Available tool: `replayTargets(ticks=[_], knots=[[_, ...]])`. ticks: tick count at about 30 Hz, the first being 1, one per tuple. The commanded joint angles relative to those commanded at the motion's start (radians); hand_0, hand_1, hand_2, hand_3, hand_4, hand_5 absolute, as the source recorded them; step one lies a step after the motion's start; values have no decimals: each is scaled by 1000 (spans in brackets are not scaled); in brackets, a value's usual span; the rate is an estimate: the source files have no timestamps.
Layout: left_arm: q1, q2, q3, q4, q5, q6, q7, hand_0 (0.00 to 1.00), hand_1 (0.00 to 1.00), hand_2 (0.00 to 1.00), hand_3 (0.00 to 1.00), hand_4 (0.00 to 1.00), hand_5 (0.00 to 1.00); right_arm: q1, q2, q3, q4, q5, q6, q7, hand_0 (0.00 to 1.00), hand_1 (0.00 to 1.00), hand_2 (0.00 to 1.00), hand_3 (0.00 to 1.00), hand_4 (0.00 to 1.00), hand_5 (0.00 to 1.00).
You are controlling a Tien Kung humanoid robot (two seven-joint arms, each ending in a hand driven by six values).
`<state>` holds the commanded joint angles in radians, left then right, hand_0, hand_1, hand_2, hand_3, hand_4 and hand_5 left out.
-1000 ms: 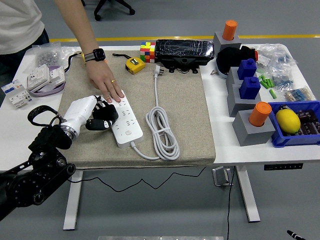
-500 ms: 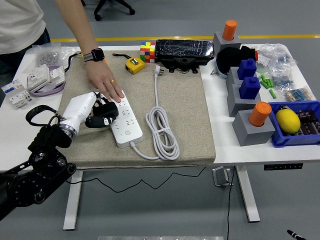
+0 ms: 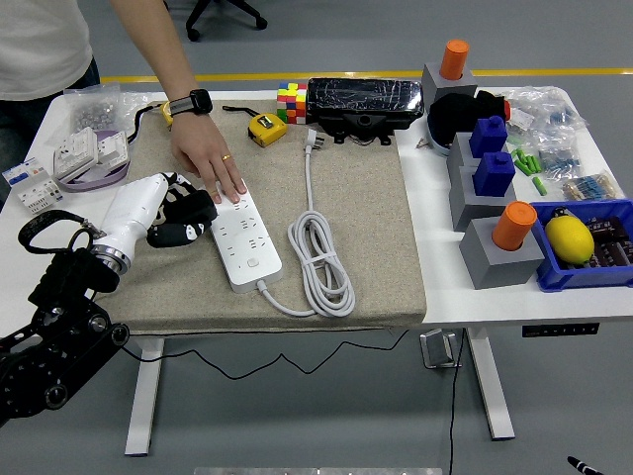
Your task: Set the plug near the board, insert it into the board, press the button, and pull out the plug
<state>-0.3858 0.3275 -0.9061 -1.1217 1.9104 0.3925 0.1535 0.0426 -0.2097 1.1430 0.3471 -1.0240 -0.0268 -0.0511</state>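
Note:
A white power strip (image 3: 240, 239) lies on the beige mat (image 3: 356, 228), its cord (image 3: 318, 259) coiled to its right. The cord runs up to the white plug (image 3: 312, 140), which lies loose near the mat's far edge. My left hand (image 3: 184, 220), white-cased with black fingers, hovers just left of the strip, its fingers loosely curled and holding a black plug. A person's hand (image 3: 208, 158) with a watch presses on the strip's far end. The right arm is out of sight.
A yellow tape measure (image 3: 266, 129), a colour cube (image 3: 291, 102) and a black case (image 3: 365, 104) line the mat's far edge. Grey blocks (image 3: 485, 213) with blue and orange pieces and a blue bin (image 3: 589, 245) stand right. White modules (image 3: 79, 153) sit far left.
My left hand has drawn back to the left and slightly up, away from the strip's side. The person's hand stays on the strip's far end.

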Motion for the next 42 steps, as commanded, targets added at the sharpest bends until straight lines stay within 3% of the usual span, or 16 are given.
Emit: replayTargets(ticks=[4,5,11,12,17,18,22,23,29,30,33,35,36,39,42], knots=[[11,4,-6,28,-8,-2,-16,304,410,353,461,673,3,2,1,0,1,1,0,0,650,646,645,567,993,563],[13,4,-6,31,-9,-2,-19,349,480,482,532,679,30,2,2,-1,1,1,0,0,650,647,645,567,993,563],[17,1,2,58,-27,-26,-15,349,480,482,532,679,30,3,2,-7,1,3,1,0,650,647,645,567,993,563],[17,1,3,62,-22,-28,-13,414,566,540,571,842,153,3,2,-7,1,3,1,0,650,644,645,568,994,564],[20,3,3,69,-26,-34,-7,414,566,540,571,842,153,2,-2,-10,1,3,1,0,650,644,645,568,994,564],[21,4,2,69,-27,-34,-7,430,593,549,599,971,221,2,-2,-11,1,3,1,0,651,647,645,568,994,563],[23,7,0,70,-33,-32,-10,430,593,549,599,971,221,3,-2,-12,0,5,2,0,651,647,645,568,994,563],[25,8,-1,70,-35,-33,-9,443,598,584,678,998,325,4,-2,-12,1,4,2,0,651,646,645,567,993,563],[42,11,-16,59,-30,-33,-5,443,598,584,678,998,325,5,-3,-12,3,4,1,0,651,646,645,567,993,563],[44,11,-19,56,-28,-35,-3,553,670,646,742,998,386,4,-3,-12,3,4,1,0,651,646,642,566,992,562],[54,15,-33,46,-20,-36,-7,553,670,646,742,998,386,3,-3,-12,2,3,1,0,651,646,642,566,992,562],[63,18,-47,34,-33,-33,-18,553,670,646,742,998,386,2,-2,-10,3,3,0,0,651,646,642,566,992,562],[72,20,-61,23,-53,-23,-40,568,682,662,750,998,433,1,-2,-9,3,2,1,0,651,646,642,567,993,562],[87,21,-86,3,-103,-9,-91,568,682,662,750,998,433,-2,-1,-8,2,1,0,0,651,646,642,567,993,562],[102,16,-116,-14,-186,6,-171,583,671,653,731,998,454,-2,-1,-8,1,1,1,0,650,646,642,568,993,563]])
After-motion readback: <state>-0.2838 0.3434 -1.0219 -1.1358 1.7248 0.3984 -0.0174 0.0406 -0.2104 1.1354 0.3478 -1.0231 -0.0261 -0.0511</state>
